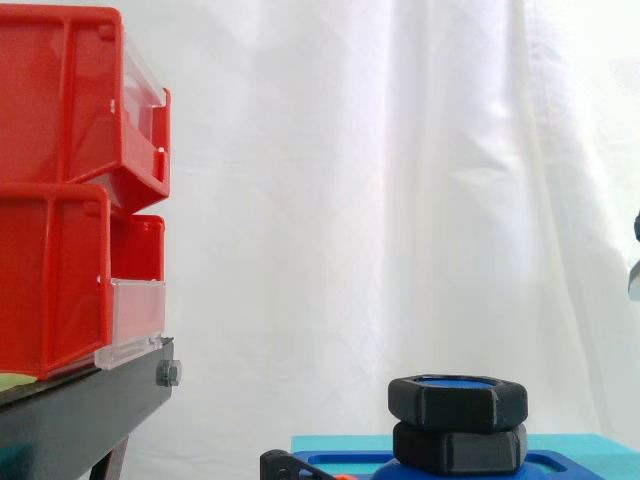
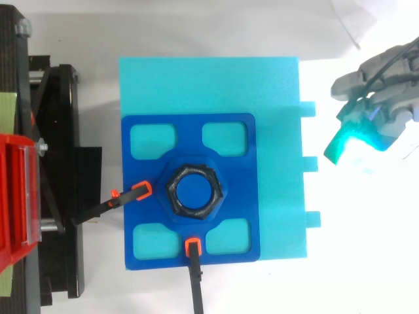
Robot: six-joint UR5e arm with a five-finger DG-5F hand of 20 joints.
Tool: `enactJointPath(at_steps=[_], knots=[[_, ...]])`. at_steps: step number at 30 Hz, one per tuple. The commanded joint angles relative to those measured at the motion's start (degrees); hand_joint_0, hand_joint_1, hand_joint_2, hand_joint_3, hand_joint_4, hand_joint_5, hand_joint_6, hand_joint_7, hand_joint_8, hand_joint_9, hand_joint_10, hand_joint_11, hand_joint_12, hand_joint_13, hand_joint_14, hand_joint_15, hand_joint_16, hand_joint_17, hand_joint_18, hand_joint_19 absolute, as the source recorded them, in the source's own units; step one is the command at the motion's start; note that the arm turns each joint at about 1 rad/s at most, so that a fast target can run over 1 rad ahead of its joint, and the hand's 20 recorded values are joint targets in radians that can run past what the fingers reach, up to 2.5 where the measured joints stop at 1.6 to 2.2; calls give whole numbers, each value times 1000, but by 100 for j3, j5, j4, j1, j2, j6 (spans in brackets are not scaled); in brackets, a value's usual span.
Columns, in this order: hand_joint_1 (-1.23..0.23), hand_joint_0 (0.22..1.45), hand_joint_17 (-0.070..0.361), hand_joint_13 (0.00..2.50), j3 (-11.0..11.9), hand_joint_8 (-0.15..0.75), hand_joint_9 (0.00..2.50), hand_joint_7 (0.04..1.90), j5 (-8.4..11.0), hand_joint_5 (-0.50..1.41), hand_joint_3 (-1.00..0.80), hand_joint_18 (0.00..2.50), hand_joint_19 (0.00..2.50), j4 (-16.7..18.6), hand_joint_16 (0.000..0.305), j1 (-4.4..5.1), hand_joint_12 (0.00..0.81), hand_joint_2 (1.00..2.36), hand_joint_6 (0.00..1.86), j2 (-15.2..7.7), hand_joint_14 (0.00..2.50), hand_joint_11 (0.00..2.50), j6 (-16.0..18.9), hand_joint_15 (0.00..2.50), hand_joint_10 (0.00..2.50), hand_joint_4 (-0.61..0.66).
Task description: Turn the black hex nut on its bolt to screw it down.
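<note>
The black hex nut (image 1: pixel 458 402) sat at the top of its blue bolt (image 2: pixel 194 191), the bolt's end about level with the nut's upper face. A second black hexagonal piece (image 1: pixel 460 447) was stacked directly beneath it; whether that was another nut or a collar of the fixture could not be told from the side. The bolt stood at the centre of a dark blue plate (image 2: pixel 239 190), held on a cyan foam block (image 2: pixel 275 91) by two orange-tipped clamps (image 2: pixel 141 190). The block rested on the white counter (image 2: pixel 366 261), with red bins (image 1: pixel 60 100) on a black stand (image 1: pixel 80 420) to the left. The hand (image 2: pixel 386 82) was held well apart from the nut, off the block's right edge, its fingers (image 2: pixel 344 140) loosely spread and closed on nothing. The approach was judged to be the step in hand. It would be best done with the hand brought straight over the bolt, the pads set on opposite flats, and the nut turned without sideways pressure, so that the thread is not cocked and the plate is not dragged in its clamps
</note>
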Motion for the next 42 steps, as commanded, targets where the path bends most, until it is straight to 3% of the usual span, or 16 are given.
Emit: enactJointPath(at_steps=[1,8,16,23,31,42], knots=[[-420,420,134,451,-3,284,546,916,-9,-215,-500,472,261,-56,59,6,349,1000,503,0,2,318,84,66,9,313],[-421,423,134,453,-3,281,557,905,17,-218,-500,469,262,-83,60,14,343,1000,503,0,3,314,75,71,9,305],[-409,427,132,318,-3,269,511,907,17,-226,-500,213,185,-83,59,14,349,1000,503,0,1,304,66,32,9,275],[-392,458,126,260,-3,269,485,887,8,-231,-500,205,174,-83,56,14,353,1000,503,0,0,276,66,0,9,258],[-375,465,119,86,-3,258,291,791,17,-250,-500,123,118,-83,53,14,363,1000,502,0,0,61,66,0,3,233],[-407,489,118,157,-3,251,359,752,17,-240,-471,151,169,-83,52,14,339,1003,502,0,0,37,66,0,0,226]])
